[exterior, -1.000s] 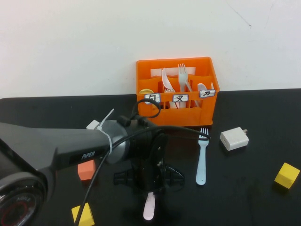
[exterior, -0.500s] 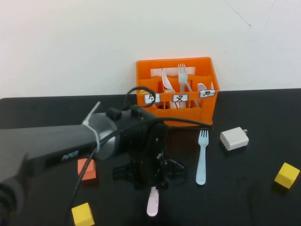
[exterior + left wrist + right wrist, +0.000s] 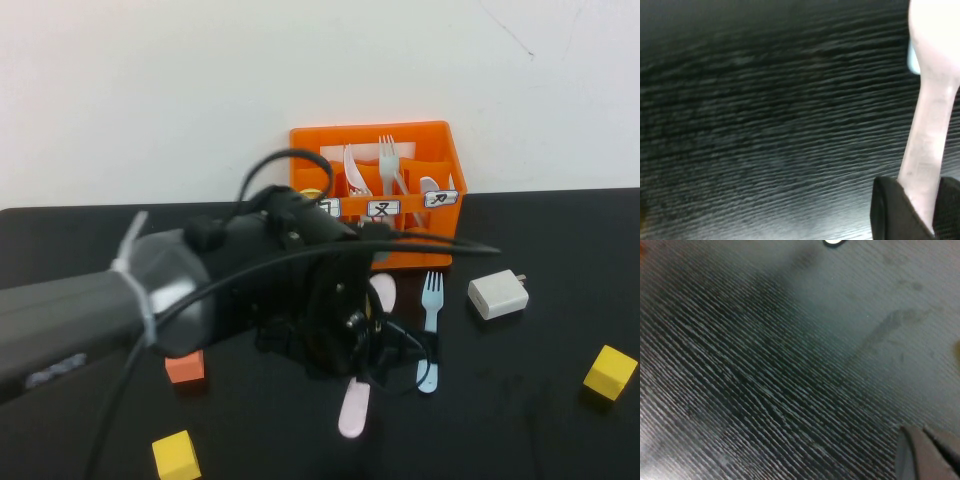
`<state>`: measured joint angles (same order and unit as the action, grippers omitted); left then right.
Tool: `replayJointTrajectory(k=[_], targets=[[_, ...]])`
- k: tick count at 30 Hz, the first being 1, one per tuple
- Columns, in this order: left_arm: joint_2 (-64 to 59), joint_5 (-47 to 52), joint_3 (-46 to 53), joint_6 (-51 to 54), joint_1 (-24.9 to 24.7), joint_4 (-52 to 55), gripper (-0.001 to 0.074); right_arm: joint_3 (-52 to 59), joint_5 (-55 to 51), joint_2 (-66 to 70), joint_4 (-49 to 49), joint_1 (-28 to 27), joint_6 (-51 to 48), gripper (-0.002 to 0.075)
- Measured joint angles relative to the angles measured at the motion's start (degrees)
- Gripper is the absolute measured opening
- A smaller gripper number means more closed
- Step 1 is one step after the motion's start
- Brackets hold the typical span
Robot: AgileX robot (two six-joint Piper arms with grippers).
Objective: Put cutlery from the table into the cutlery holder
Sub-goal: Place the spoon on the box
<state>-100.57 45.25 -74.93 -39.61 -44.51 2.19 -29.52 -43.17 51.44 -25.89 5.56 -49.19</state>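
Note:
My left gripper (image 3: 362,350) is shut on the pale pink spoon (image 3: 353,412) and holds it above the black table (image 3: 520,420), in front of the orange cutlery holder (image 3: 440,225). The spoon's bowl (image 3: 382,292) points toward the holder and its handle end toward me. In the left wrist view the spoon (image 3: 929,145) is clamped between the black fingers (image 3: 892,210). The light blue fork (image 3: 431,300) lies on the table just right of the gripper, its lower part half hidden. My right gripper (image 3: 930,452) is out of the high view; it hovers shut over bare tabletop.
White forks and spoons (image 3: 388,160) stand in the holder. A white charger (image 3: 498,294) and a yellow cube (image 3: 610,371) lie to the right. A small orange cube (image 3: 185,367) and another yellow cube (image 3: 176,455) lie at the left front.
My left arm has moved right and toward the holder, carrying the pink spoon with it, and now partly covers the blue fork.

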Motion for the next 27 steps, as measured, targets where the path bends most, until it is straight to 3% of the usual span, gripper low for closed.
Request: replayJointTrajectory(k=[7,15,20,27], targets=[[5.3,-4.8,0.0,1.3,-0.1,4.5,0.0143,0.0,0.1,0.0,0.0,0.0,0.0,-0.0002],[8.1,-22.9,0.1,-5.2,0.8,19.4,0.0143,0.0,0.1,0.0,-0.1,0.0,0.0,-0.0002],[7.6,-37.7,0.2,-15.0,6.4,29.5,0.0143,0.2,0.1,0.0,-0.2,0.0,0.0,-0.0002],[3.6,-53.9,0.5,-21.4,15.2,32.3,0.0143,0.2,0.9,0.0,-0.2,0.0,0.0,-0.0002]])
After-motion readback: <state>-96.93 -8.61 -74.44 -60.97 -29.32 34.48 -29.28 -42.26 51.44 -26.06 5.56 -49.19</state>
